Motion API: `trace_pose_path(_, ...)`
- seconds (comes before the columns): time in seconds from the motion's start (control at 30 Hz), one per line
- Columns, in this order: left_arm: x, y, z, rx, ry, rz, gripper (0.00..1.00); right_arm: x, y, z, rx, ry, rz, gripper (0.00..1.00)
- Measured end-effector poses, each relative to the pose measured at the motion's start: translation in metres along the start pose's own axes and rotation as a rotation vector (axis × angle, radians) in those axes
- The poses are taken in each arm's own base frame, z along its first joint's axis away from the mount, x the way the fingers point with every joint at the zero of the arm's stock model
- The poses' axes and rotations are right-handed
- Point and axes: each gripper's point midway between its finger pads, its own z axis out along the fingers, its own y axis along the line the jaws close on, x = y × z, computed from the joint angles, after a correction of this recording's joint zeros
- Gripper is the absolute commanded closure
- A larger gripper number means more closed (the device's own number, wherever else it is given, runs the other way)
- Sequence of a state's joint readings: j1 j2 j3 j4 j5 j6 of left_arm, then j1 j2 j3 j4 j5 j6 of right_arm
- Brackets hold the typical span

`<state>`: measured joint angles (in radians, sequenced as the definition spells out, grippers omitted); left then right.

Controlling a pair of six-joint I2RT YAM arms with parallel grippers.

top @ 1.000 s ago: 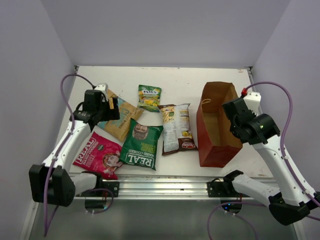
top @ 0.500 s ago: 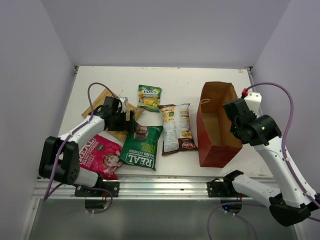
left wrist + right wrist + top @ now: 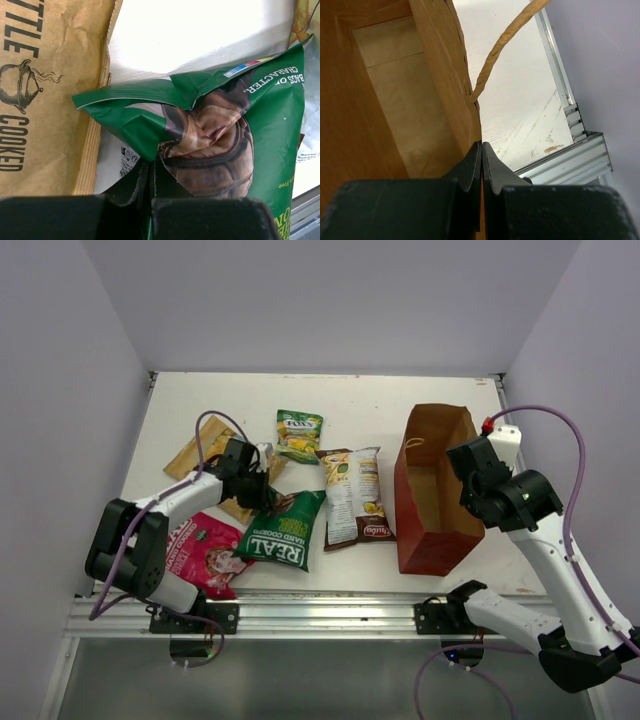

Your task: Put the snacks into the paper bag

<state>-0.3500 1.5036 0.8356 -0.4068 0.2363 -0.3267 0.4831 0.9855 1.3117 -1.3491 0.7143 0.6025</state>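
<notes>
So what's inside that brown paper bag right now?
Only bare brown paper shows inside the paper bag; nothing else is visible. The right arm and the bag's near wall cover part of its floor, so that bit cannot be seen.

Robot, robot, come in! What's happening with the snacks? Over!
Left tool shut on dark green packet corner. Right tool pinching open bag wall. White packet lies between green one and bag. Over.

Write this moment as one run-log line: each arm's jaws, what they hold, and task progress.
left jaws: shut on dark green packet | right jaws: shut on paper bag wall | bagged: none seen
</notes>
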Motion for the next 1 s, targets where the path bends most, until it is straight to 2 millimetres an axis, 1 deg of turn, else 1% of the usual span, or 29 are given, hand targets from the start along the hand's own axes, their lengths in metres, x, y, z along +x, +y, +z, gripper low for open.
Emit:
trace_pose_path(0.1, -0.001, -0.002, 0.0, 0.001, 0.0, 0.001, 1.0, 0.0, 0.0, 0.0, 0.0, 0.0, -0.001, 1.0)
trace_pose_path(0.17, -0.005, -0.004, -0.005, -0.005, -0.003, -0.002, 1.0, 0.0, 0.0, 0.0, 0.0, 0.0, -0.002, 1.0)
trace_pose_path(0.23, -0.02, -0.013, -0.017, -0.004, -0.037, -0.002, 1.0, 0.0, 0.0, 0.0, 0.0, 0.0, -0.003, 1.0)
trace_pose_path(0.27, -0.03, -0.019, -0.025, 0.004, -0.066, 0.002, 1.0, 0.0, 0.0, 0.0, 0.0, 0.0, -0.004, 1.0)
trace_pose_path(0.3, -0.045, -0.031, -0.038, 0.017, -0.105, 0.007, 1.0, 0.0, 0.0, 0.0, 0.0, 0.0, -0.005, 1.0)
trace_pose_path(0.37, -0.086, -0.063, -0.07, 0.07, -0.23, 0.033, 1.0, 0.0, 0.0, 0.0, 0.0, 0.001, -0.009, 1.0)
trace_pose_path(0.47, -0.138, -0.119, -0.129, 0.185, -0.424, 0.073, 1.0, 0.0, 0.0, 0.0, 0.0, 0.001, -0.012, 1.0)
trace_pose_path(0.5, -0.15, -0.136, -0.148, 0.229, -0.478, 0.08, 1.0, 0.0, 0.0, 0.0, 0.0, 0.001, -0.013, 1.0)
trace_pose_path(0.57, -0.167, -0.17, -0.183, 0.325, -0.572, 0.091, 1.0, 0.0, 0.0, 0.0, 0.0, 0.001, -0.015, 1.0)
trace_pose_path(0.63, -0.175, -0.206, -0.21, 0.434, -0.635, 0.115, 1.0, 0.0, 0.0, 0.0, 0.0, 0.002, -0.018, 1.0)
trace_pose_path(0.7, -0.179, -0.245, -0.231, 0.537, -0.668, 0.144, 1.0, 0.0, 0.0, 0.0, 0.0, 0.002, -0.021, 1.0)
trace_pose_path(0.8, -0.185, -0.302, -0.249, 0.671, -0.688, 0.175, 1.0, 0.0, 0.0, 0.0, -0.002, 0.003, -0.023, 1.0)
trace_pose_path(0.83, -0.186, -0.322, -0.252, 0.719, -0.691, 0.183, 1.0, 0.0, 0.0, 0.0, -0.002, 0.003, -0.025, 1.0)
trace_pose_path(1.0, -0.197, -0.409, -0.263, 0.871, -0.717, 0.226, 1.0, 0.003, 0.0, 0.001, -0.009, 0.008, -0.028, 1.0)
